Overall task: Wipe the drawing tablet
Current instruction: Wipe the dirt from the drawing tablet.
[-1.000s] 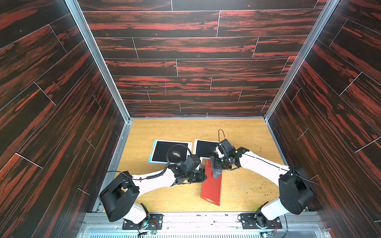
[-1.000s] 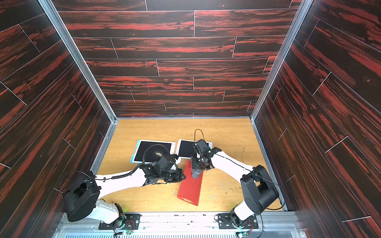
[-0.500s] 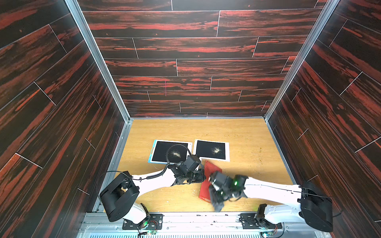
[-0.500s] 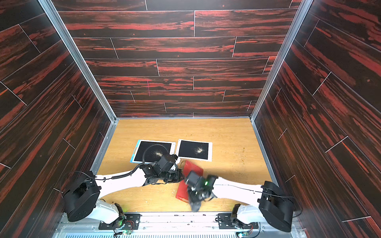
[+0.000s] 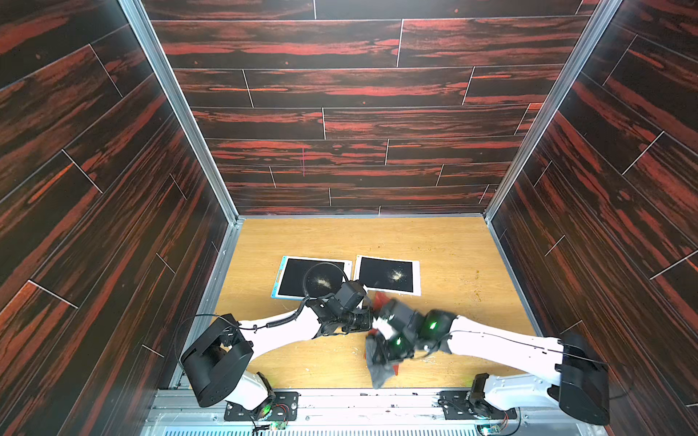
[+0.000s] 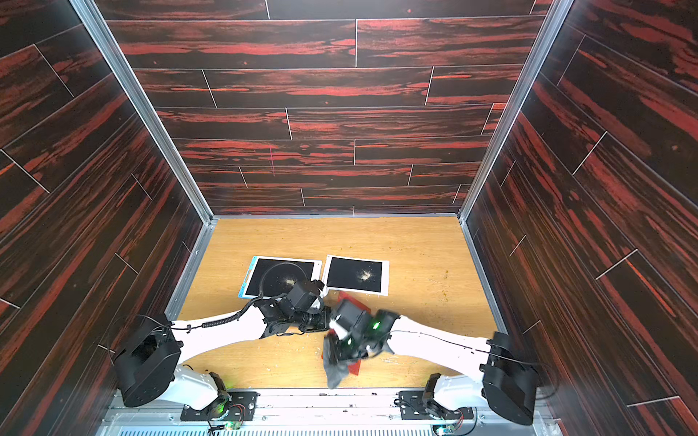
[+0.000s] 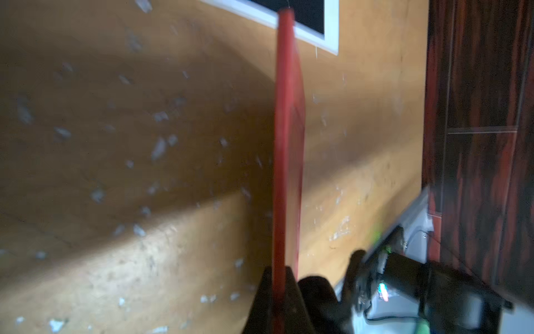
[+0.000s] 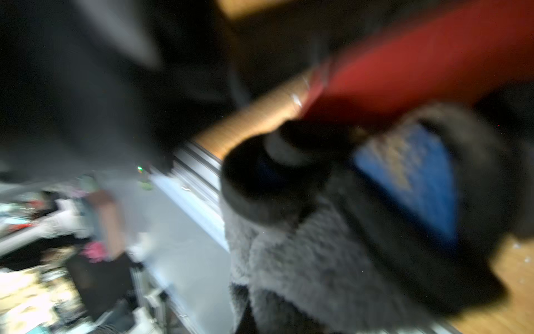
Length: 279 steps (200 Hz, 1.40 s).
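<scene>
The red drawing tablet (image 5: 382, 301) is held by one side, and its near end (image 6: 355, 368) is mostly hidden behind the right arm. In the left wrist view the red drawing tablet (image 7: 286, 138) shows edge-on, with my left gripper (image 7: 278, 289) shut on it. In both top views my left gripper (image 5: 367, 323) sits at the tablet's left side. My right gripper (image 5: 382, 353) is shut on a grey fluffy cloth (image 5: 379, 373) that hangs at the tablet's near end. The right wrist view is blurred, with the cloth (image 8: 303, 260) against the red tablet (image 8: 419, 66).
Two more tablets with dark screens lie flat behind the grippers: a blue-framed tablet (image 5: 302, 277) and a white-framed tablet (image 5: 389, 275), each with a pale smudge. Pale specks dot the wooden floor (image 5: 453, 245). Dark panel walls close three sides, and a metal rail (image 5: 359, 400) runs along the front.
My right gripper has swept the cloth along the red tablet, from its far end by the white-framed tablet to its near end. The left gripper has held still.
</scene>
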{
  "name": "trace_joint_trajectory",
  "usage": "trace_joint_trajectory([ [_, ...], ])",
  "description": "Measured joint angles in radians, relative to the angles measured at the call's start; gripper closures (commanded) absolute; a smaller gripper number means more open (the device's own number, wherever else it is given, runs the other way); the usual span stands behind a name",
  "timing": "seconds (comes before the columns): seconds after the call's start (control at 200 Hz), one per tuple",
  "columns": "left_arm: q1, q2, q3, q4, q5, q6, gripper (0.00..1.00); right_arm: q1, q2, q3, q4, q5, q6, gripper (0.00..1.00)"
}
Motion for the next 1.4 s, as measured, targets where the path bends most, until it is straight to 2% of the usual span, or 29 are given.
trace_joint_trajectory([
  [0.11,-0.007,0.012,0.039,-0.025,-0.011,0.003,1.00,-0.141,-0.095,0.017,0.039,-0.076,-0.026,1.00],
  [0.175,-0.012,0.020,0.072,-0.063,-0.012,0.015,1.00,-0.231,-0.158,0.044,0.016,-0.079,-0.052,1.00],
  [0.261,-0.007,0.022,0.137,-0.157,-0.024,0.059,1.00,-0.334,-0.237,0.095,-0.063,0.008,-0.093,1.00],
  [0.371,0.002,0.024,0.281,-0.348,-0.089,0.159,1.00,-0.423,-0.322,0.145,-0.183,0.193,-0.121,1.00],
  [0.456,0.003,0.037,0.438,-0.518,-0.182,0.266,1.00,-0.473,-0.377,0.153,-0.260,0.308,-0.131,1.00],
  [0.576,-0.020,0.060,0.631,-0.702,-0.357,0.414,1.00,-0.537,-0.412,0.153,-0.317,0.408,-0.133,1.00],
  [0.741,-0.165,0.124,0.790,-0.897,-0.678,0.623,1.00,-0.619,-0.439,0.139,-0.298,0.470,-0.134,1.00],
  [0.887,-0.293,0.175,0.735,-0.927,-0.958,0.796,1.00,-0.730,-0.425,0.079,-0.238,0.460,-0.140,1.00],
  [1.002,-0.352,0.177,0.602,-0.848,-1.098,0.928,1.00,-0.898,-0.384,0.006,-0.175,0.379,-0.150,1.00],
  [1.177,-0.375,0.151,0.497,-0.705,-1.136,1.044,1.00,-1.155,-0.318,-0.087,-0.076,0.187,-0.156,1.00],
  [1.398,-0.407,0.024,0.354,-0.540,-1.054,1.106,1.00,-1.243,-0.204,-0.126,0.027,0.084,-0.149,1.00],
])
